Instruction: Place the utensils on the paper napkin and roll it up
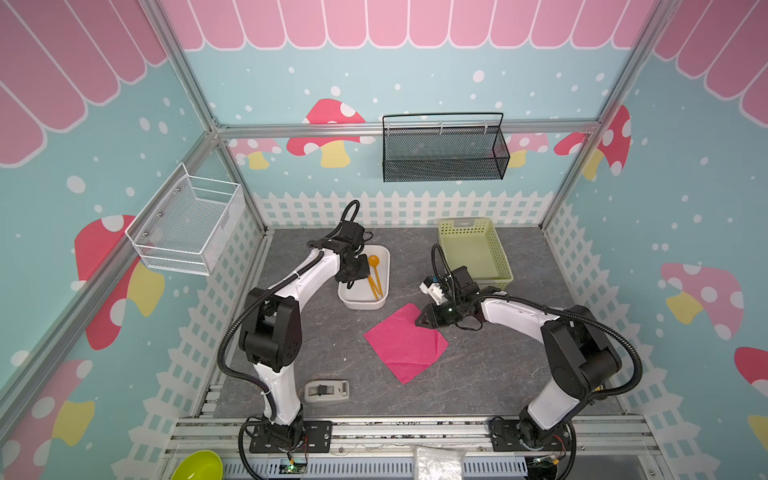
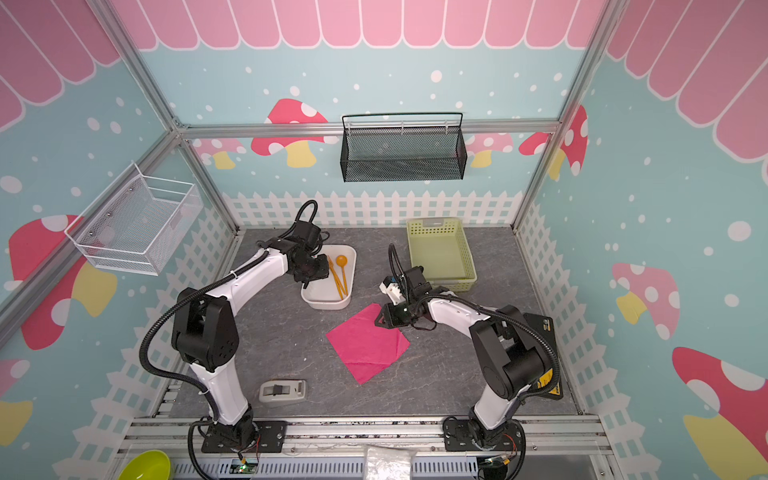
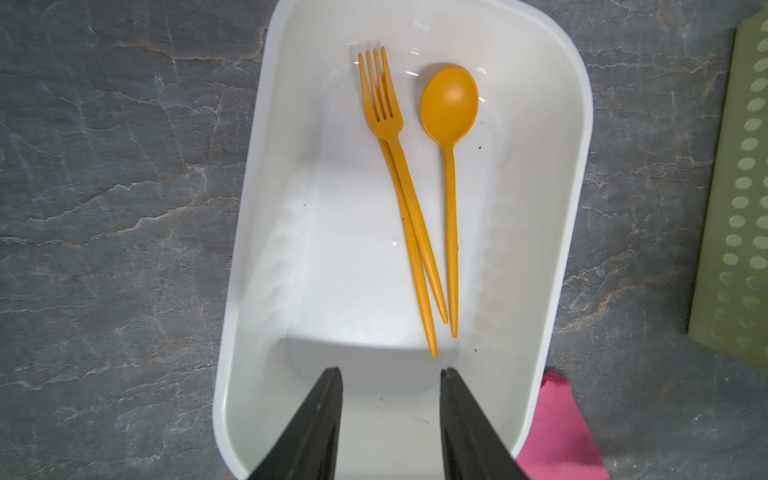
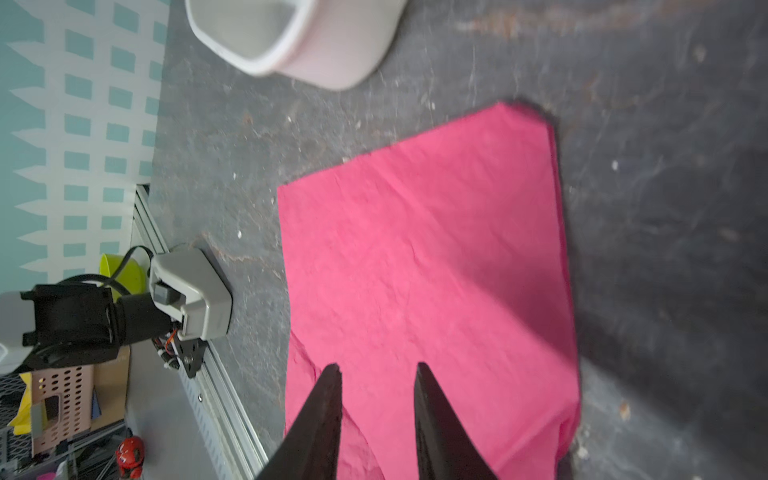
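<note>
An orange fork (image 3: 380,99) and an orange spoon (image 3: 449,104) lie side by side in a white tub (image 3: 249,208). A second thin orange handle shows under the fork. My left gripper (image 3: 390,370) hangs open over the tub's near end, short of the handle tips, holding nothing. In both top views the spoon (image 1: 373,260) (image 2: 341,261) shows beside that gripper (image 1: 351,284). The magenta paper napkin (image 1: 405,343) (image 4: 424,257) lies flat on the grey table, turned like a diamond. My right gripper (image 4: 377,365) (image 1: 419,321) is open just over its far right edge, nothing between the fingers.
A pale green slotted basket (image 1: 473,253) stands at the back right, close behind the right wrist. A small grey device (image 1: 326,392) sits near the front left. A black mesh basket (image 1: 444,153) and a white wire basket (image 1: 187,220) hang on the walls.
</note>
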Available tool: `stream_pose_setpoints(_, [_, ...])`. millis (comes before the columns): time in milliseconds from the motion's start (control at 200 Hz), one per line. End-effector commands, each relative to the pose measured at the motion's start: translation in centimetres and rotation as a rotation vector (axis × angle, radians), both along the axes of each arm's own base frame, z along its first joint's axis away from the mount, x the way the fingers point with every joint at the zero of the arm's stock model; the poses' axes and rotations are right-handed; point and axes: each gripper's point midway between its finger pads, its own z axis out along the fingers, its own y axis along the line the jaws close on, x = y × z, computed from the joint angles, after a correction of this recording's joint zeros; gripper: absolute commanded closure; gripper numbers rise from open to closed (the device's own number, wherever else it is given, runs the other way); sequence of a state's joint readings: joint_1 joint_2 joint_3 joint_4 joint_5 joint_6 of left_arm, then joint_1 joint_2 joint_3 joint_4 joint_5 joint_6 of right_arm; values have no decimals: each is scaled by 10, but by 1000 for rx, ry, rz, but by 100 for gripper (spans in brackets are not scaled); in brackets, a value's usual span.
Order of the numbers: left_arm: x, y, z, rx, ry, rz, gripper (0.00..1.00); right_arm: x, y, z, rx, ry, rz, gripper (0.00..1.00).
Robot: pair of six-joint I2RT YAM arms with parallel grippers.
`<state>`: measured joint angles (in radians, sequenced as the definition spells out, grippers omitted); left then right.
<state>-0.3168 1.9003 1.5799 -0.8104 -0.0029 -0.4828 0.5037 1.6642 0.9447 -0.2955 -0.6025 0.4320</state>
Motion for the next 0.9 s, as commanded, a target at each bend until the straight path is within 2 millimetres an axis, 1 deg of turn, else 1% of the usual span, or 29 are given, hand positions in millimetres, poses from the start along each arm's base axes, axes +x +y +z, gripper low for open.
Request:
stream_pose_setpoints(0, [5,-6,2,-2,-4,-14,59,-24,-12,-13,-43,74,9,68])
stream_pose_setpoints(50, [5,-6,1,-1,-1,-14,59,-29,-16,-19,-63,87,9,68])
stream_pose_setpoints(225, [4,-7,0,-5,2,-16,59,-36,-29,-37,-136,108,0,67])
stream_pose_setpoints(385, [4,-7,1,-4,-1,-15,59,-36,-41,-49,-216,106,-7,68])
stream_pose_setpoints(535, [5,-8,1,-5,-1,-16,59,-32,-51,-53,-283,88,-11,67])
stream_pose_setpoints(896, [8,-14,-2,-6,9,-28,59,-22,-65,-56,-363,64,-14,67])
